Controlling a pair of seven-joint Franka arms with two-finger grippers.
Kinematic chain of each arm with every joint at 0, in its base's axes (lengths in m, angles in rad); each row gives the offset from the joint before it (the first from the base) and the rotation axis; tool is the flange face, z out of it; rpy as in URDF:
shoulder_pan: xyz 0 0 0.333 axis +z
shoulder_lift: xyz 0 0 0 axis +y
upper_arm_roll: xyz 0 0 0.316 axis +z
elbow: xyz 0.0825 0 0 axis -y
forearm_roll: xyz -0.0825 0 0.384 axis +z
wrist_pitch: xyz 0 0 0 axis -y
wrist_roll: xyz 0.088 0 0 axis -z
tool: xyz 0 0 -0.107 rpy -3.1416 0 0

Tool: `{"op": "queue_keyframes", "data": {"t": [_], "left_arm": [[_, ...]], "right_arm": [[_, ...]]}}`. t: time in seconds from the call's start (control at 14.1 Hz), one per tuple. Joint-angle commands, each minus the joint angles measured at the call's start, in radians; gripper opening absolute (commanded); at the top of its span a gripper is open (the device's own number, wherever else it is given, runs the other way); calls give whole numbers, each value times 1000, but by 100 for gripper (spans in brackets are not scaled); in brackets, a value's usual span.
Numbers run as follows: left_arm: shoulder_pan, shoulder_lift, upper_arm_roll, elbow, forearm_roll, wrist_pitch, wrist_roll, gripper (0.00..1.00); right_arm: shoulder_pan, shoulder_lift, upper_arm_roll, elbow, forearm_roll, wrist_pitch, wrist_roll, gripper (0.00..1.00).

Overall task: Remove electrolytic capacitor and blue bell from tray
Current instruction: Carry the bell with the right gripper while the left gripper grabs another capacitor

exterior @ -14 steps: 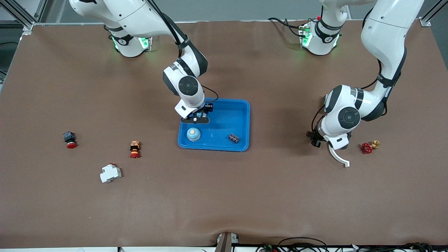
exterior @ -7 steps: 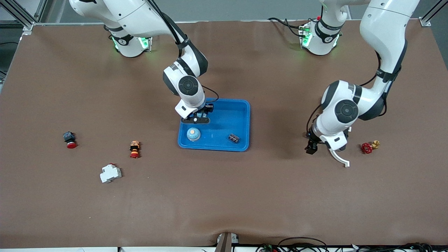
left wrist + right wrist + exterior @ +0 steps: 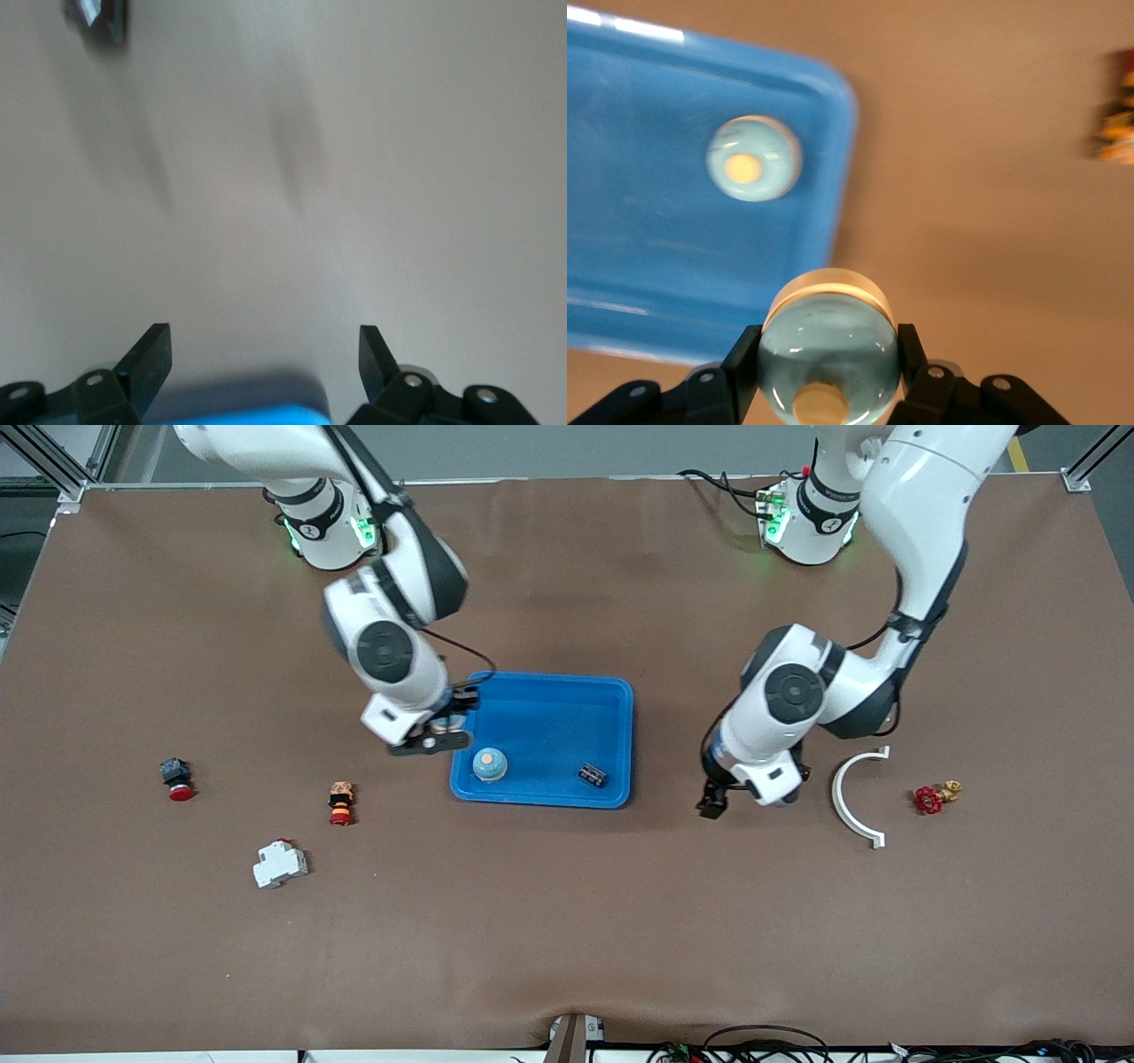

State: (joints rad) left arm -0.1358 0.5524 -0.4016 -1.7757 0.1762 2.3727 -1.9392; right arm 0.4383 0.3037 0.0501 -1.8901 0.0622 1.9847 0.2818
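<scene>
A blue tray (image 3: 549, 722) holds a pale blue bell (image 3: 489, 764) and a small black capacitor (image 3: 592, 775). My right gripper (image 3: 440, 735) hangs over the tray's edge at the right arm's end. In the right wrist view my right gripper (image 3: 828, 341) is shut on a second pale blue bell (image 3: 828, 359) with a tan button. That view also shows the bell in the tray (image 3: 754, 159). My left gripper (image 3: 713, 804) is open and empty over bare table beside the tray, toward the left arm's end. The left wrist view shows its gripper (image 3: 264, 345) with a tray corner (image 3: 239, 414) below.
A white curved piece (image 3: 855, 797) and a red valve (image 3: 928, 799) lie toward the left arm's end. An orange and red button (image 3: 341, 802), a white block (image 3: 280, 864) and a black and red button (image 3: 176, 778) lie toward the right arm's end.
My right gripper has moved from over the tray to its edge at the right arm's end. My left gripper has moved from the white curved piece toward the tray.
</scene>
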Motion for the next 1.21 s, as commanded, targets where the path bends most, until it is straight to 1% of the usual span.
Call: {"op": "queue_keyframes", "data": {"t": [0.0, 0.07, 0.21, 0.28, 0.36, 0.43, 0.5, 0.71, 0.85, 0.99, 1.07, 1.14], "left_arm": [[-92, 131, 6, 191, 14, -15, -98, 85], [-125, 161, 9, 231, 17, -12, -110, 79], [-188, 185, 30, 257, 17, 2, -112, 79], [-220, 192, 53, 260, 17, 19, -110, 75], [-253, 193, 75, 259, 17, 46, -110, 65], [-275, 204, 85, 259, 17, 65, -106, 59], [-297, 218, 92, 259, 22, 77, -101, 55], [-358, 254, 115, 257, 75, 83, -110, 53], [-373, 274, 121, 259, 78, 83, -110, 51], [-393, 281, 136, 257, 101, 83, -110, 50], [-392, 281, 136, 256, 112, 85, -110, 49], [-392, 282, 136, 256, 114, 83, -109, 44]], "right_arm": [[-148, -17, 16, 99, -34, -148, -229, 19], [-209, -14, 16, 135, -62, -179, -325, 19], [-298, -11, 16, 163, -110, -185, -491, 19], [-344, -6, 17, 169, -130, -176, -563, 19], [-386, 4, 17, 175, -143, -162, -632, 19], [-418, 20, 16, 189, -148, -144, -697, 19], [-452, 47, 16, 204, -153, -135, -757, 19], [-542, 171, 16, 291, -162, -95, -950, 19], [-584, 253, 16, 333, -179, -40, -1051, 19], [-618, 320, 16, 341, -208, 60, -1121, 19], [-625, 339, 16, 341, -206, 95, -1129, 19], [-628, 354, 16, 336, -205, 101, -1127, 19]]}}
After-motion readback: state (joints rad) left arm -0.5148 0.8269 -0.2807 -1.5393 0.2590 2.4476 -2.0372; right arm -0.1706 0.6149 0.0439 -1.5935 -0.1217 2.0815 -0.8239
